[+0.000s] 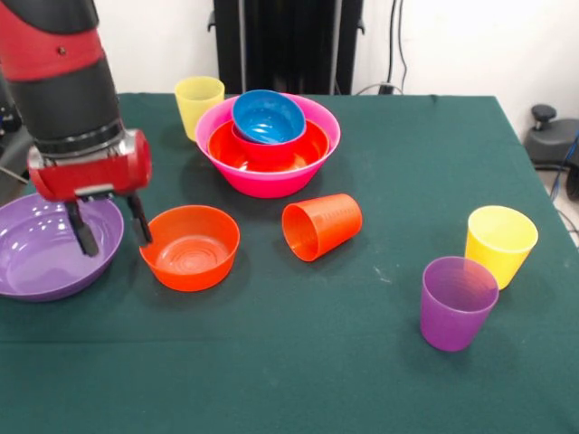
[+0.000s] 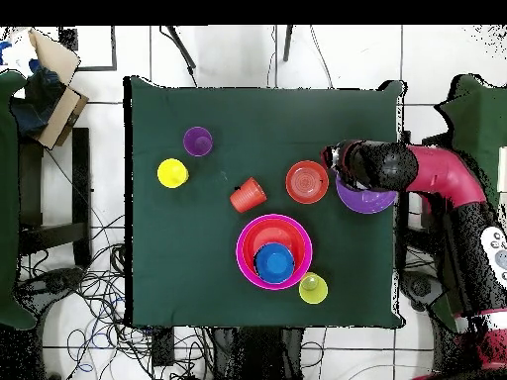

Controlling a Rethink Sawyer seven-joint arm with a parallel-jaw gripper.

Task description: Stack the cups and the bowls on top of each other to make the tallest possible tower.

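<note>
My gripper (image 1: 111,228) hangs open at the table's left in the front view. One finger is over the wide purple bowl (image 1: 36,258), the other sits at the left rim of the small orange bowl (image 1: 192,253). Nothing is between the fingers. The tower is the big pink bowl (image 1: 271,183) holding a wide orange bowl (image 1: 226,149), a red bowl (image 1: 258,145) and a blue bowl (image 1: 269,116) on top. An orange cup (image 1: 323,225) lies on its side mid-table. One yellow cup (image 1: 198,102) stands behind the pink bowl. Another yellow cup (image 1: 500,244) and a purple cup (image 1: 457,303) stand at the right.
From above, my arm (image 2: 416,170) reaches in over the purple bowl (image 2: 368,201), beside the orange bowl (image 2: 307,182). The green cloth (image 2: 178,277) covers the table to its edges. A cardboard box (image 2: 54,84) and cables lie on the floor beyond it.
</note>
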